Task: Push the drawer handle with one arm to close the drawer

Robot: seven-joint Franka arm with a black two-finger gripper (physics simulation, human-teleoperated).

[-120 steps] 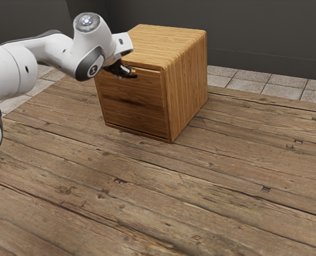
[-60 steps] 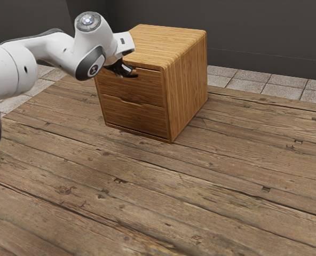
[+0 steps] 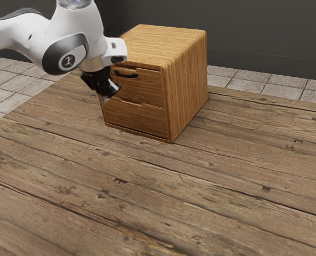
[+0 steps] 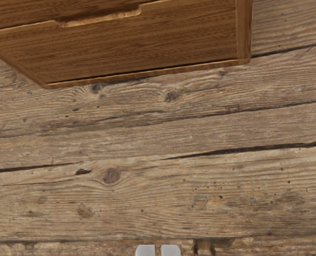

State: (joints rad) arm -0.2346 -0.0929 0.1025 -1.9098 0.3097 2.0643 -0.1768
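No words readable; the arm (image 3: 88,26) bears an emblem (image 3: 68,61).

I'm looking into an indoor room, its use unclear to me: dark grey wall (image 3: 265,32) behind the cabinet (image 3: 186,80), pale tiles (image 3: 285,92) beyond it, worn wooden planks (image 3: 200,181) beneath it.

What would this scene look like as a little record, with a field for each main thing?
Furniture: two-drawer wooden cabinet
Upper drawer: looks flush with the cabinet, so apparently closed
Handle: black, on the upper drawer
Lower drawer: looks closed; no black handle
Gripper: black, in front of the cabinet, off the handle
Arm: white, reaching from the exterior view's upper left
Surface: worn wooden planks
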